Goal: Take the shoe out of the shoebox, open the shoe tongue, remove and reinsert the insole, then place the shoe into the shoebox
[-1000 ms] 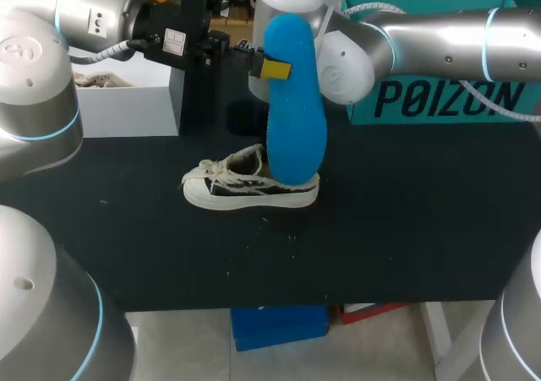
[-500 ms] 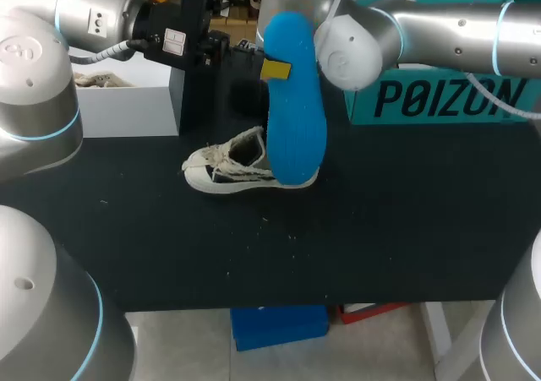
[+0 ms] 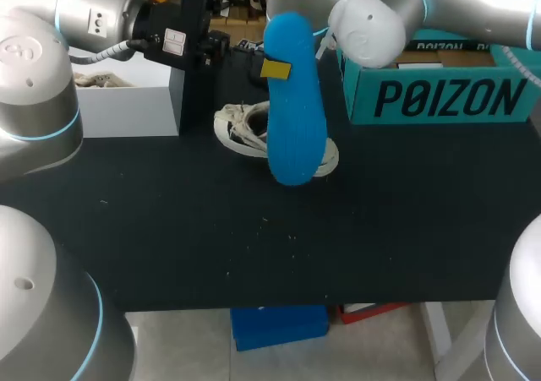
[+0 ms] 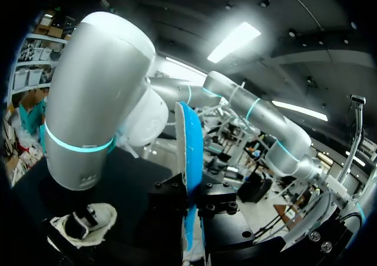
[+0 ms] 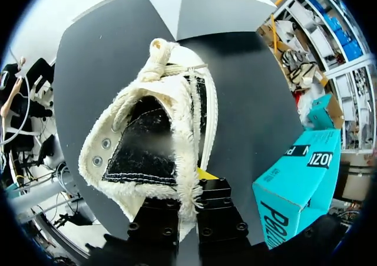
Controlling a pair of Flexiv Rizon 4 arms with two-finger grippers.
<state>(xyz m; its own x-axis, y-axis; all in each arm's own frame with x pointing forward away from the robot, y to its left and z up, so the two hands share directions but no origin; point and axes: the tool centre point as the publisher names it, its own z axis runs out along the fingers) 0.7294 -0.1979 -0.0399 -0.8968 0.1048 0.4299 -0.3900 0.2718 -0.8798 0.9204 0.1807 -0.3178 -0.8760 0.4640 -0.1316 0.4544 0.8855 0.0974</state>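
While the left hand point(image 3: 275, 68) grips the upright blue oblong insole point(image 3: 296, 127) at upper centre | right hand point(image 5: 187, 210) clamps the white-and-black fleecy sneaker point(image 3: 243, 129) by its collar | sneaker behind insole, left of teal cardboard shoebox point(image 3: 439, 98)

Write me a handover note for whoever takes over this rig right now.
Left gripper: shut on the blue insole, held upright over the table.
Right gripper: shut on the heel collar of the shoe, which is lifted above the table beside the teal shoebox.
Done: shoe out, tongue open, insole removed.
Left: reinsert the insole, put the shoe into the shoebox.
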